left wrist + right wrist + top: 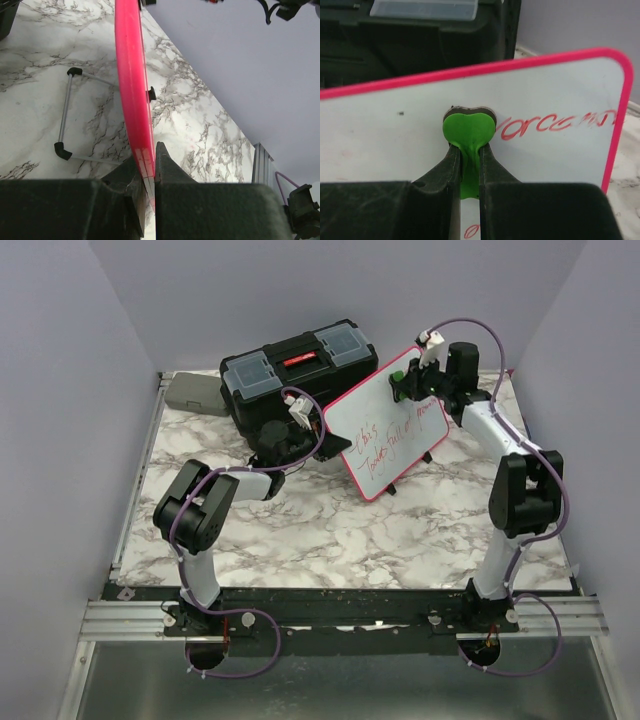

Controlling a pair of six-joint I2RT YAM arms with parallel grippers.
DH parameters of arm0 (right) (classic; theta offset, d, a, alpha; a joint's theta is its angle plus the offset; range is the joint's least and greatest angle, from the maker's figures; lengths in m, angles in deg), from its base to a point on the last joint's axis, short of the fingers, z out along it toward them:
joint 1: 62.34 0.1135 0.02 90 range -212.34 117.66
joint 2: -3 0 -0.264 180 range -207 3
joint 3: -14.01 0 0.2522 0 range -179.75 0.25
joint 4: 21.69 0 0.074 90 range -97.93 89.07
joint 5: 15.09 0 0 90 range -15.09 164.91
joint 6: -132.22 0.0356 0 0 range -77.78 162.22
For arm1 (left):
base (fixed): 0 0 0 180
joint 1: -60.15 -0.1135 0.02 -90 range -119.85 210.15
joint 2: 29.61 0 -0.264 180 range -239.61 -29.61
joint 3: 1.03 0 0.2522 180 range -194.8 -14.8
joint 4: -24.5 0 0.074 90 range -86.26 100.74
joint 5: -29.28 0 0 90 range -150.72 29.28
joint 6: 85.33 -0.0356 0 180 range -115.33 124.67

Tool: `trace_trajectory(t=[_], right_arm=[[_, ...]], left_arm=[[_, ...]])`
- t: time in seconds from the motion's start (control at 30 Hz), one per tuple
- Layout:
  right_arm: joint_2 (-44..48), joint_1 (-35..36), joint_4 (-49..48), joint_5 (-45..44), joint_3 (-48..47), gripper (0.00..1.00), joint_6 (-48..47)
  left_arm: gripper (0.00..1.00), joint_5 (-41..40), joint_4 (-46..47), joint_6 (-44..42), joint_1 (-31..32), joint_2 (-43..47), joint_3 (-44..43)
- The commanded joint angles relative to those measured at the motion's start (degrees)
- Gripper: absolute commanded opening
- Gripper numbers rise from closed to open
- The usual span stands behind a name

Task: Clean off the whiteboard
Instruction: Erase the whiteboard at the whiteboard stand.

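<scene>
My left claw [148,162]: clamped shut on the board's [385,425] pink edge.
My right claw [469,150]: pinching the green eraser [468,131] against the board.
Board: propped tilted on the table [300,530].
Risk: a hard wipe could twist it out of my thin edge grip.

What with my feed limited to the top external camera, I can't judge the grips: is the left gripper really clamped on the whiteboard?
Observer: Yes. The left wrist view shows the left gripper shut on the whiteboard, on its pink frame edge.
Operator: And what is the right one holding?
Observer: The right gripper is shut on a small green eraser with a dark pad behind it.
Operator: Where on the board?
Observer: Its head lies over the white surface just left of the red handwriting.
</scene>
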Motion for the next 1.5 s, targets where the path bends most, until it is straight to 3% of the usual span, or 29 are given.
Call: trace_trajectory(t=[0.0, 0.13, 0.3, 0.7, 1.23, 1.47], right_arm=[[-3.38, 0.93, -1.39, -5.60, -6.80, 0.01, 4.10], [-5.07, 0.88, -0.25, -12.04, -9.49, 0.01, 3.66], [-4.17, 0.73, 0.77, -11.97, -5.98, 0.01, 1.42], [2.41, 0.64, 3.03, 1.52, 5.39, 0.01, -3.68], [-5.97, 0.62, 4.19, -13.18, -11.52, 0.01, 2.56], [-4.40, 0.49, 6.96, -12.56, -6.09, 0.01, -1.57]], left_arm=[[0.00, 10.75, 0.09, -2.27, 2.22, -1.23, 0.50], [0.00, 10.77, 0.10, -2.22, 2.22, -1.06, 0.68], [0.00, 10.86, 0.17, -2.36, 2.22, -1.06, 0.68], [0.00, 11.00, 0.36, -2.36, 2.13, -1.15, 0.51], [0.00, 11.09, -0.03, -2.44, 2.13, -0.99, 0.50], [0.00, 11.29, 0.67, -2.37, 2.05, -1.22, 0.68]])
